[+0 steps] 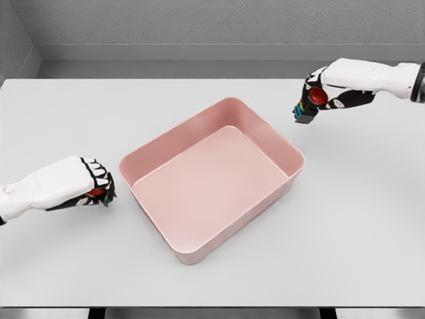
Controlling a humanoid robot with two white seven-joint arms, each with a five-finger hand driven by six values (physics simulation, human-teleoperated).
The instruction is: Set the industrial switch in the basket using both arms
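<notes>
A: So, status on the right hand (317, 98)?

B: Clenched on an industrial switch (312, 105); red button faces the camera, dark body hangs below the fingers with a bit of blue and yellow at the side; it's lifted clear of the table (358, 219); the arm comes in from the upper right.

A: Where is it relative to the basket?

B: The pink basket (279, 143) sits down and to the left of that hand; nearest wall is close but the switch isn't over the opening yet, it's just outside the far right corner; not touching.

A: Left hand (96, 186)?

B: Low, resting at table level on the other side; fingers curled tight; something red shows between them, so I'd judge it's holding a second switch (97, 192); too little is exposed to be sure. The basket's near-left wall is just to its right, a small gap between.

A: Anything in the basket?

B: Nothing visible; floor is bare pink.

A: Progress call?

B: My read: grasps done on both sides, right lift done; nothing delivered. Left to do: carry the right switch inward over the rim and let go; lift the left one, move it right over the wall, release. Roughly the halfway mark, judging by the layout only.
</notes>
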